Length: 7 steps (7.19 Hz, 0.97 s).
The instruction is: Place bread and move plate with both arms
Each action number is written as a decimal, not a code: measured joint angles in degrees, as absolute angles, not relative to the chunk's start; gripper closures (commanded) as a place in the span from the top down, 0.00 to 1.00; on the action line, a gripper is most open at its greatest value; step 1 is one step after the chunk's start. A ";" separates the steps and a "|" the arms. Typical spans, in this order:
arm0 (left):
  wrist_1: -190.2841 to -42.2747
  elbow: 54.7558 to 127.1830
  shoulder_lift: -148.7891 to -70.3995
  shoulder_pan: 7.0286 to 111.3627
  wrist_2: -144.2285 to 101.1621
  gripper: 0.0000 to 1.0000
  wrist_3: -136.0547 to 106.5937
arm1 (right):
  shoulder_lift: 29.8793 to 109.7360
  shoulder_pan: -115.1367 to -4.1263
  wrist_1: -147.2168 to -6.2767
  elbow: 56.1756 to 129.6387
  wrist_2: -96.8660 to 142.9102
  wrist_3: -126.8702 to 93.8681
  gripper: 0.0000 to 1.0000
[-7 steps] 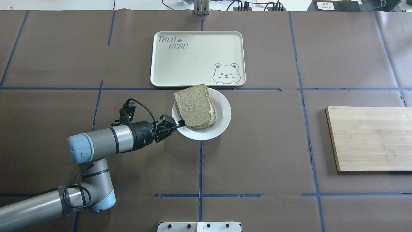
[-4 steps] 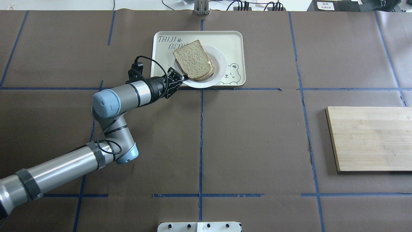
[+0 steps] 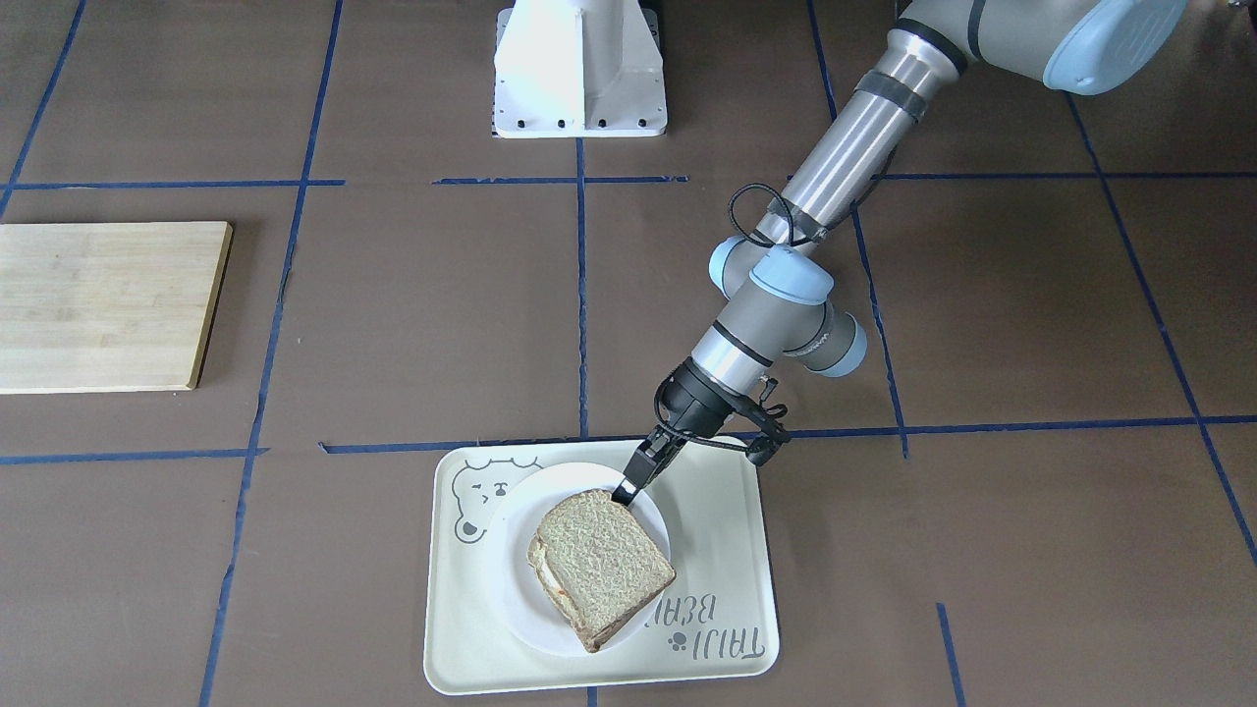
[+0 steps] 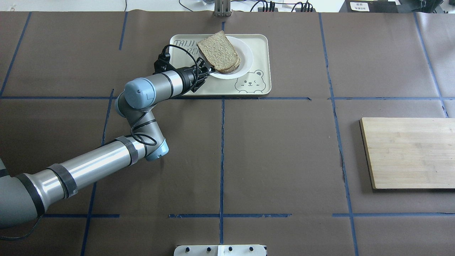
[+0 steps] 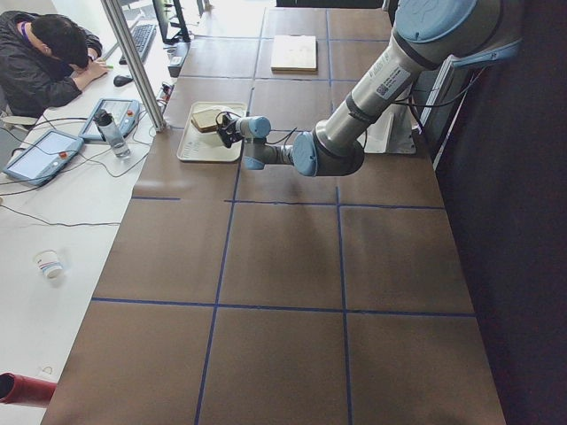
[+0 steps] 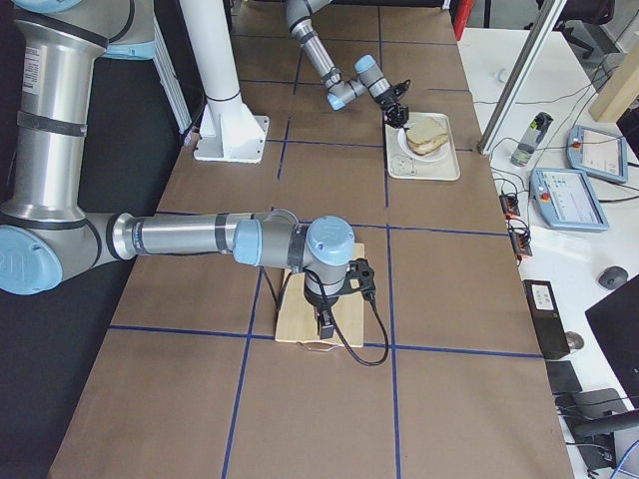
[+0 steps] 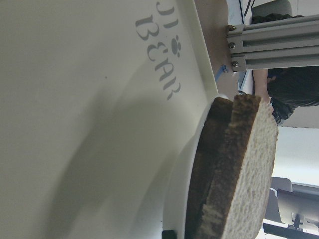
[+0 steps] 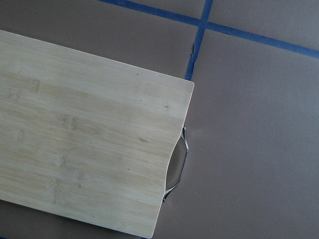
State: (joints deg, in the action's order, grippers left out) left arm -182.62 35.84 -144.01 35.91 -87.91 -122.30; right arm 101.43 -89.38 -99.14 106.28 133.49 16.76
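The white plate [image 4: 245, 53] lies over the cream bear tray [image 4: 256, 46], also in the front view [image 3: 565, 479]. The brown bread slice [image 4: 217, 52] lies on top of a second slice on it, with some white showing between them [image 3: 604, 565]. My left gripper [image 4: 209, 73] is shut on the plate's near-left rim [image 3: 626, 491]. The left wrist view shows the bread's edge [image 7: 239, 169] and the plate rim [image 7: 179, 189] close over the tray [image 7: 75, 99]; I cannot tell whether they touch. My right gripper [image 6: 324, 321] hangs over the cutting board; I cannot tell whether it is open.
A bamboo cutting board [image 4: 408, 153] with a metal handle [image 8: 179, 164] lies at the table's right. A metal post [image 4: 222, 9] stands just beyond the tray. A person [image 5: 49, 53] sits at the desk past the far edge.
My left gripper has carried the plate with the bread away from the robot, from the bare table onto the tray and on toward its far side.
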 measured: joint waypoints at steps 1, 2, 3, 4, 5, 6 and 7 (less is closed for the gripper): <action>-182.54 35.74 -144.04 36.52 -88.55 1.00 -122.11 | 101.40 -89.38 -99.14 106.27 133.50 16.73 0.99; -182.40 36.38 -143.57 37.40 -90.17 1.00 -121.74 | 101.34 -89.38 -99.14 106.26 133.50 16.73 0.99; -182.18 38.69 -141.76 38.57 -92.63 1.00 -121.52 | 101.30 -89.38 -99.14 106.27 133.51 16.74 0.99; -181.05 43.82 -137.83 40.10 -96.31 1.00 -121.41 | 101.27 -89.38 -99.14 106.30 133.50 16.72 0.99; -178.17 50.79 -133.07 41.90 -100.60 1.00 -121.10 | 101.26 -89.38 -99.14 106.33 133.51 16.71 0.99; -173.66 58.55 -128.32 43.73 -104.84 1.00 -119.06 | 101.25 -89.38 -99.14 106.34 133.51 16.70 0.99; -167.34 66.11 -124.15 45.79 -109.19 1.00 -114.37 | 101.25 -89.38 -99.14 106.35 133.51 16.70 0.99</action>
